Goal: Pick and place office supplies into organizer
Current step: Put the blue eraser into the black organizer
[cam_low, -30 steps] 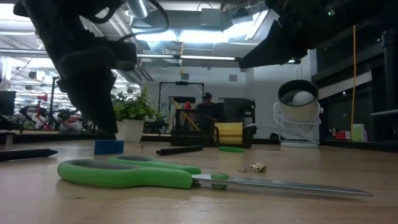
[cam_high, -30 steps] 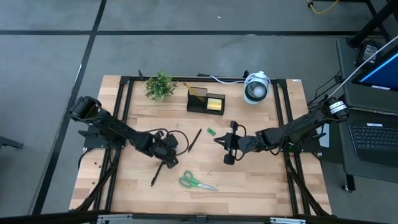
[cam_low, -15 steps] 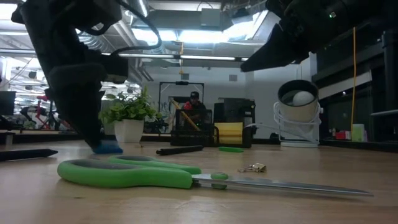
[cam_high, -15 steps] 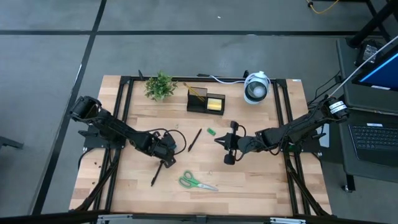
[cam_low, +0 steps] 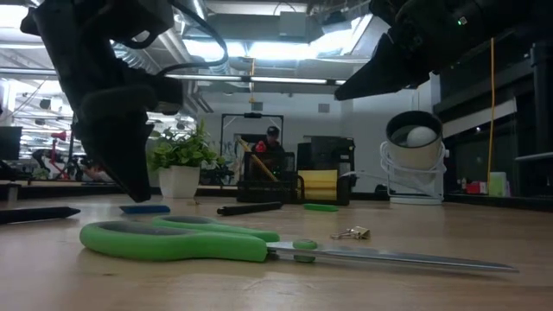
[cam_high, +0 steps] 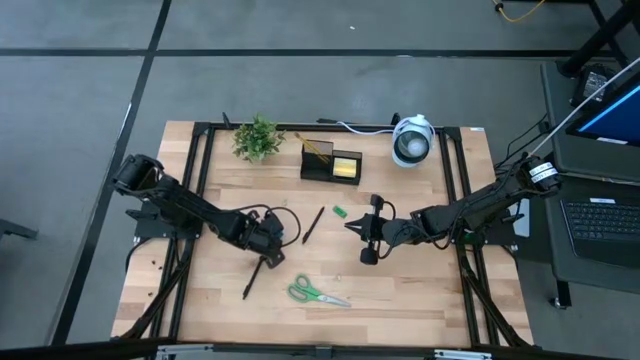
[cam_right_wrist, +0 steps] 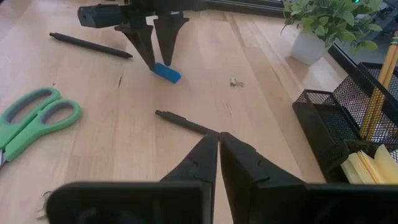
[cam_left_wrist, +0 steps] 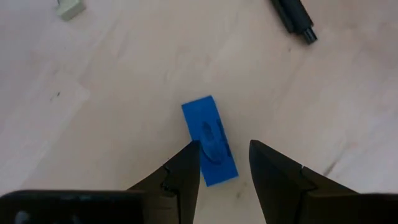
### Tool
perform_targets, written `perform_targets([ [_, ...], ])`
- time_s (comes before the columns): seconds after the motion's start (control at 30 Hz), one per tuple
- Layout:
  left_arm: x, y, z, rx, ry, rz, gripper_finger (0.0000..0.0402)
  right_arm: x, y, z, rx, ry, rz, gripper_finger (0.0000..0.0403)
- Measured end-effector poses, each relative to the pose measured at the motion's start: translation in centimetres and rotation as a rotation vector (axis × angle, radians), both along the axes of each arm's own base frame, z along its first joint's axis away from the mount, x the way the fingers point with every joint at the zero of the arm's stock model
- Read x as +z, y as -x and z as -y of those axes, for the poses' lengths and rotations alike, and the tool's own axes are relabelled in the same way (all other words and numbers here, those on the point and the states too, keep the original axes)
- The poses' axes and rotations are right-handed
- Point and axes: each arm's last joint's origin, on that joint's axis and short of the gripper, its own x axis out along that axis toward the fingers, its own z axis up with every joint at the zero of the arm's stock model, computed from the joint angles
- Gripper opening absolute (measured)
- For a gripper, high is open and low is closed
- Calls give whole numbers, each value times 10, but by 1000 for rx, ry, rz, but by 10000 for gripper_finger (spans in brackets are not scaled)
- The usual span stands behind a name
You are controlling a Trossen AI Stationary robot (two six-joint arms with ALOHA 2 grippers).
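The left gripper (cam_left_wrist: 224,163) is low over the wooden table (cam_high: 420,300), and its two fingers stand apart on either side of a small blue piece (cam_left_wrist: 209,139), which lies flat on the wood; the fingers are open and I cannot tell if they touch it. In the right wrist view the same blue piece (cam_right_wrist: 166,72) is seen just under the tips of that gripper. The right gripper (cam_right_wrist: 219,144) hangs above the middle of the table with its fingers pressed together and nothing between them. Below it lies a black pen (cam_right_wrist: 185,123), and a second black pen (cam_right_wrist: 90,45) lies farther away, beyond the left gripper. The green-handled scissors (cam_high: 317,293) rest near the front edge of the table. A small green piece (cam_high: 339,211) lies between the pen and the organizer (cam_high: 331,163), which stands at the back of the table, near the potted plant (cam_high: 257,137). In the organizer there are pencils (cam_right_wrist: 381,81) and a yellow sticky-note pad (cam_right_wrist: 367,167).
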Motion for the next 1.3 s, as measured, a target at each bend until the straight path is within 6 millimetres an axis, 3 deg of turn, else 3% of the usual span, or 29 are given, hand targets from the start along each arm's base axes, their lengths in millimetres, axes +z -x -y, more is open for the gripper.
perform_targets([
  [0.37, -19, -5, -5, 1, -40, -83, 138, 0, 0, 0, 0, 0, 0, 26],
  [0.6, -15, -10, -3, -2, -20, -81, 140, 0, 0, 0, 0, 1, -1, 26],
  [1.03, -14, -11, -3, 2, -33, -69, 64, 0, 0, 0, 0, 1, -2, 26],
  [1.3, 6, -10, -5, -45, -74, 15, 66, 0, 0, 0, 0, 1, -2, 26],
])
